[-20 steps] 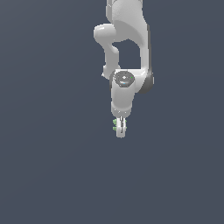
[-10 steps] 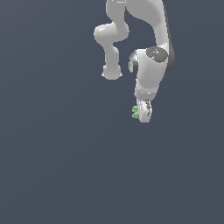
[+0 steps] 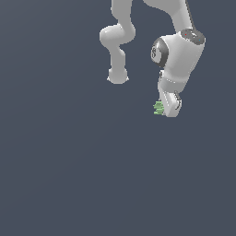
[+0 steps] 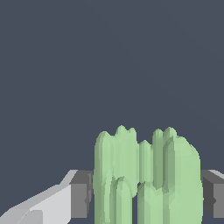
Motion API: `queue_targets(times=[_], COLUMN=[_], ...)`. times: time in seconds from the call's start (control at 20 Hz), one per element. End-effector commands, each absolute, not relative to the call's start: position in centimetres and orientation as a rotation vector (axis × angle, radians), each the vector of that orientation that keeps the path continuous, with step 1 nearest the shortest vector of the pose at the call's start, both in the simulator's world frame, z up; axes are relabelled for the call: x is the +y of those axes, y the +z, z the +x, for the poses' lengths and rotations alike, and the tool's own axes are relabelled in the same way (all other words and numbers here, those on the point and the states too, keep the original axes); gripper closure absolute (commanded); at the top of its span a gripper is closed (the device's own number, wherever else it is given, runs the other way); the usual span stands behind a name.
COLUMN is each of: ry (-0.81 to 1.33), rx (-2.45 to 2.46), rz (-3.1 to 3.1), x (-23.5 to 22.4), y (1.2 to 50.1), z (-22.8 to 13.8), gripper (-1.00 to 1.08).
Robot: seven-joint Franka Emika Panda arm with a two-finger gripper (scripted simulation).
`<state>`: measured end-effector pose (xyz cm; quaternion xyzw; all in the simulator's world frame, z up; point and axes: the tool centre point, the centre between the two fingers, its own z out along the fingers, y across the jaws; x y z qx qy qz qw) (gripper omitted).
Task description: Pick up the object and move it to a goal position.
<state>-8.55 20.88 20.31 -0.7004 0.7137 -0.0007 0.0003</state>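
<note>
The object [image 3: 158, 108] is a tiny light-green ridged piece held at the tip of my gripper [image 3: 167, 109], sticking out on the side toward the exterior view's left. The white arm hangs down from above, and the hand is raised off the dark grey ground. In the wrist view the object [image 4: 146, 175] fills the space between the two grey fingertip pads [image 4: 81, 194], which press on it from both sides. My gripper [image 4: 146, 197] is shut on it.
A second white part of the arm, the elbow and base column [image 3: 117, 55], stands toward the exterior view's left of the hand. Flat dark grey ground [image 3: 69, 175] lies all around.
The arm has swung toward the exterior view's right and lifted, carrying the green object with it. The grip on the object is unchanged.
</note>
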Motion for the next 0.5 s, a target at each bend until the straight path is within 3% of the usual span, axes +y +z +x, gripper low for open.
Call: queue_targets(times=[0.0, 0.45], ry=[-0.002, 0.0], rx=[2.244, 2.243], rz=[-2.199, -2.199], x=[21.87, 22.58], y=[20.97, 21.34], z=[-8.91, -8.99], gripper=[1.08, 1.08])
